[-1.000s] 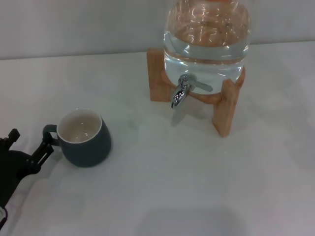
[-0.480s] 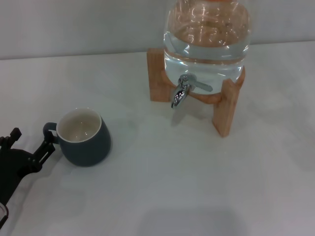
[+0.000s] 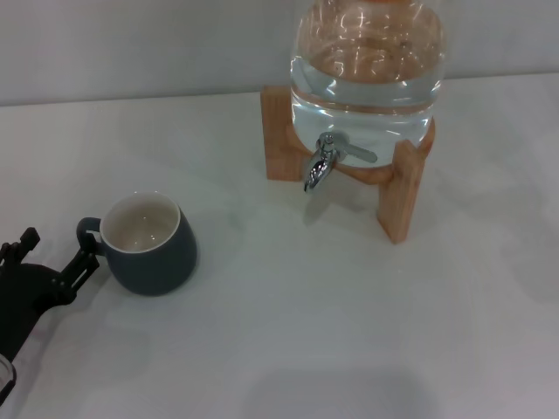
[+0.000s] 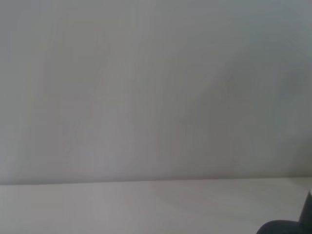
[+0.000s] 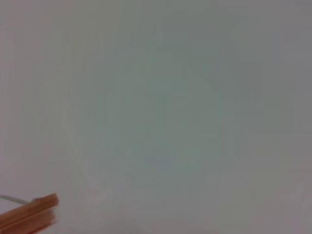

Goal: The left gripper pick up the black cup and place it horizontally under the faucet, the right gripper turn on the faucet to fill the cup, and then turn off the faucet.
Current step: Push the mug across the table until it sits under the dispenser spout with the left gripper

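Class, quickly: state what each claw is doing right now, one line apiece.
Left claw: open, empty, fingers either side of the black cup's handle, not gripping it.
Right claw: not in view in any picture.

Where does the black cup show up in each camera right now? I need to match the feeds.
Head view: the black cup stands upright at lower left, the left gripper beside its handle.
Left wrist view: the dark shape at the corner cannot be told as the cup.
Right wrist view: not in it.
Shared landmark: the wooden stand, in head and right wrist views.
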{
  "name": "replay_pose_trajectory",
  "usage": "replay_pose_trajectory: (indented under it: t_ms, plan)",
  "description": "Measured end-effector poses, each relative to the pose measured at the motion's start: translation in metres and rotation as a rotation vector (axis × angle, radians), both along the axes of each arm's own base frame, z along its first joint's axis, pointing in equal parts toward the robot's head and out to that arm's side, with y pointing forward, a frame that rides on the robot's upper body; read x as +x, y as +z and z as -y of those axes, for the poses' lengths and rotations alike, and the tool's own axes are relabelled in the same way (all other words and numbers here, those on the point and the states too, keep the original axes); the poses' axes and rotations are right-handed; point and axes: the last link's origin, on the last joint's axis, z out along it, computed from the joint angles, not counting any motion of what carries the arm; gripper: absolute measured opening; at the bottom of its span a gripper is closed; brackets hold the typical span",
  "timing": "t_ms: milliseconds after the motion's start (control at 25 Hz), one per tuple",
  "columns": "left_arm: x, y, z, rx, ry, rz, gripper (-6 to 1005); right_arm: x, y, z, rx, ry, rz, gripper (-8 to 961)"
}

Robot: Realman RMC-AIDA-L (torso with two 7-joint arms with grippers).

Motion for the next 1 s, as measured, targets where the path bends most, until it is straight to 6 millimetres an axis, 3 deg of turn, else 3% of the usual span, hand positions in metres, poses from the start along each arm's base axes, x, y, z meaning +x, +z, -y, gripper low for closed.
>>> replay_pose_trajectory:
  t_ms: [1000]
  plan:
    - [0.0043,0.0004,-0.0069,0.006,-0.005,0.010,865,0.0033,0.0005,0.0049,0.000,-0.010,0.002,844]
